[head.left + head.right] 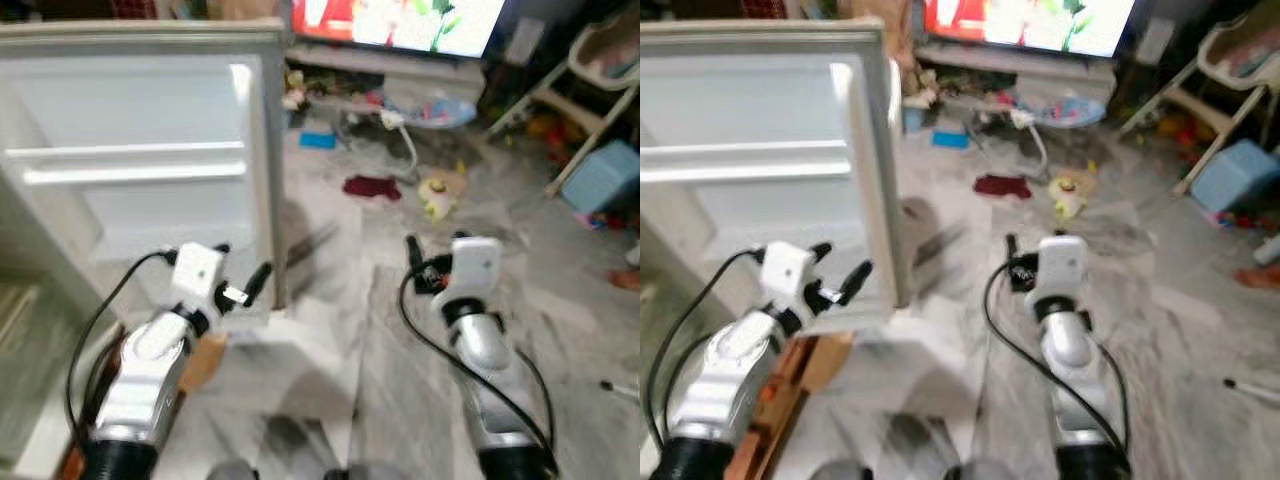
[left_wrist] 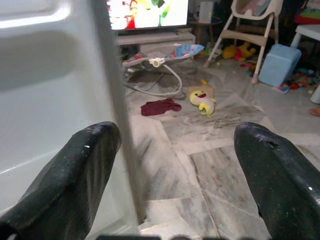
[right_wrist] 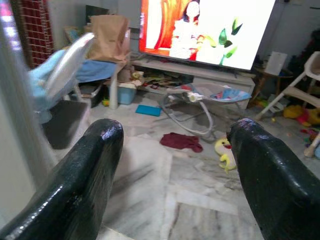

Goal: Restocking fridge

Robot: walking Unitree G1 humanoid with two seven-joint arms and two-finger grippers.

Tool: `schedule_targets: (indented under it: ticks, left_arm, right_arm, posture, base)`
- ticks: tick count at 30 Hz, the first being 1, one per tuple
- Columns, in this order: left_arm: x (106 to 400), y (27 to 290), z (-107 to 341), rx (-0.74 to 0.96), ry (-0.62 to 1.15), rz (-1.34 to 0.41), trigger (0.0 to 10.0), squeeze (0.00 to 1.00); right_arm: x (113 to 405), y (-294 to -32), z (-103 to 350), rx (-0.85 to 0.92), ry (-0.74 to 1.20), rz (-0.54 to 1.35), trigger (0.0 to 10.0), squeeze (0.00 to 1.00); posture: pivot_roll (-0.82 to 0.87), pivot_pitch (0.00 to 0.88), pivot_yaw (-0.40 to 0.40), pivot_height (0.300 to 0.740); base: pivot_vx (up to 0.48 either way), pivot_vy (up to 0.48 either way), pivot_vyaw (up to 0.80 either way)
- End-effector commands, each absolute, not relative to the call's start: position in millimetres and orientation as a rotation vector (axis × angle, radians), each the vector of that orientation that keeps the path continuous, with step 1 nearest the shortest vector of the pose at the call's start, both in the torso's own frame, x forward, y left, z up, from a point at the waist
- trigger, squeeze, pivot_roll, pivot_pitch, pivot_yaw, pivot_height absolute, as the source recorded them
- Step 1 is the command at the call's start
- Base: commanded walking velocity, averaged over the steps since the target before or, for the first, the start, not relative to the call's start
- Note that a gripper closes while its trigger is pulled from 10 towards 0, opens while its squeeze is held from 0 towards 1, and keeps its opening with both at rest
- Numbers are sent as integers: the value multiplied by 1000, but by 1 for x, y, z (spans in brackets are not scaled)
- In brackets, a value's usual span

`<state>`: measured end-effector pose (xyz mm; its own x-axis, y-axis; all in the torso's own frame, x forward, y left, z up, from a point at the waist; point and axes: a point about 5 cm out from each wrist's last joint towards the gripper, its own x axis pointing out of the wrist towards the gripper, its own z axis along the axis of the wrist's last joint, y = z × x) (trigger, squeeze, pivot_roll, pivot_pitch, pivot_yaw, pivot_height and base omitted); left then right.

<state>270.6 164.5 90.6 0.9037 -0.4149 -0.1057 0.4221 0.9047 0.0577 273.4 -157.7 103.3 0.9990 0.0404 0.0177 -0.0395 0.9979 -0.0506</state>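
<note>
Fingers wide apart on my left gripper and right gripper; I am facing the white plastic fridge door, swung open, shelves bare.

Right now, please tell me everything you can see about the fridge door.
The fridge door stands swung open, its inner side facing the camera. The liner looks like white moulded plastic with a grey outer frame, and shelf rails run straight across it; nothing is visible on them. Its free edge stands upright above the marble floor. The left gripper is open, close to that edge, with no visible contact.
</note>
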Motion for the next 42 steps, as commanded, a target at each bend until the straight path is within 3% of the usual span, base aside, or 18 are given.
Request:
schedule_targets:
  ticks: [1,11,25,36,42]
  left_arm:
    - [274,158,94,92,82,-450,10000,0]
    - [274,162,98,134,87,-428,10000,0]
    - [276,171,91,64,103,-328,10000,0]
    - [285,168,92,34,105,-292,10000,0]
    - [283,177,90,-41,70,-201,10000,0]
  right_arm:
    - [275,-168,109,-62,-40,9,10000,0]
    - [279,-160,122,-121,-76,8,10000,0]
    - [270,-168,113,-13,-21,-55,10000,0]
    - [272,-166,114,-6,-22,-70,10000,0]
    - [266,-181,110,-38,-2,-156,10000,0]
  posture:
    - [-16,66,-41,740]
    - [-21,127,-29,740]
    - [-50,100,-25,740]
    - [-62,78,-29,740]
    - [-78,70,-30,740]
  base:
    - [360,-315,0]
    - [376,-294,0]
    - [291,-236,0]
    - [0,0,-781]
    - [0,0,-800]
